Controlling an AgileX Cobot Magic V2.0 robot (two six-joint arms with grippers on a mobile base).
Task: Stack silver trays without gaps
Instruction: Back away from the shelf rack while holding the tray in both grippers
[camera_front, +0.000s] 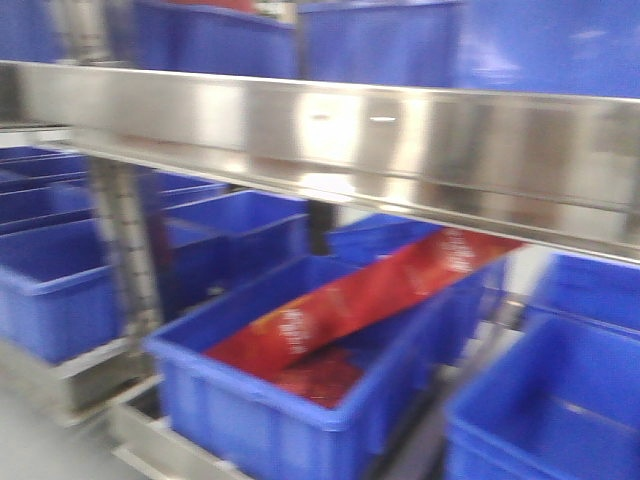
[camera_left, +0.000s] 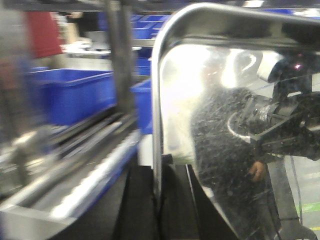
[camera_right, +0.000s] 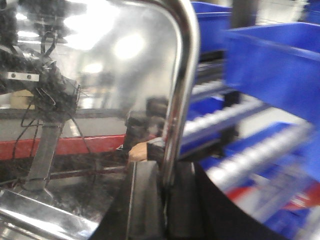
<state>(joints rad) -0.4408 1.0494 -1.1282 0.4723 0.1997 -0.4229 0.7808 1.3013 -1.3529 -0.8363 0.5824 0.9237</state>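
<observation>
In the left wrist view, a mirror-shiny silver tray (camera_left: 210, 100) stands on edge and fills the right half. My left gripper (camera_left: 158, 172) is shut on its left rim, one black finger on each side. In the right wrist view, a silver tray (camera_right: 110, 75) fills the left half. My right gripper (camera_right: 164, 182) is shut on its right rim. I cannot tell whether both grippers hold the same tray. No tray or gripper shows in the front view.
A long steel shelf rail (camera_front: 330, 140) crosses the front view. Below it are several blue bins, and one bin (camera_front: 280, 420) holds red packets (camera_front: 370, 295). Blue bins (camera_left: 75, 95) and roller rails (camera_right: 235, 112) flank both wrist views. All the views are motion-blurred.
</observation>
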